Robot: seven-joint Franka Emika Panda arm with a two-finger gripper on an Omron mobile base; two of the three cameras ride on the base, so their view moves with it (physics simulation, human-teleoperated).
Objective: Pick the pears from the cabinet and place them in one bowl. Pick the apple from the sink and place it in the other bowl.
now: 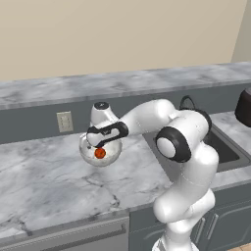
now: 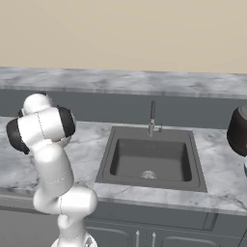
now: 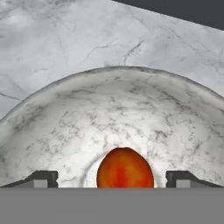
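The small round red-orange apple (image 3: pixel 125 168) lies in the white grey-veined round bowl (image 1: pixel 100 153), near the marble counter's (image 1: pixel 44 176) back edge. The two-finger gripper (image 3: pixel 112 178) stands released, tips wide either side of the fruit. To finish well, lift straight up so neither finger clips the bowl's rim.

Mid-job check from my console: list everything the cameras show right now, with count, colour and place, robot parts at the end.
white bowl: one, grey-veined, on the counter left of the sink
apple: one, red-orange, inside the white bowl, between the tool's fingertips in the hand view
sink: one, dark grey, set in the counter
faucet: one, thin and dark, behind the sink
counter: one, grey-white marble
wall outlet: one, pale, on the grey backsplash
dark rounded appliance: one, on the counter right of the sink
tool: one, dark fingertips wide apart, directly over the white bowl
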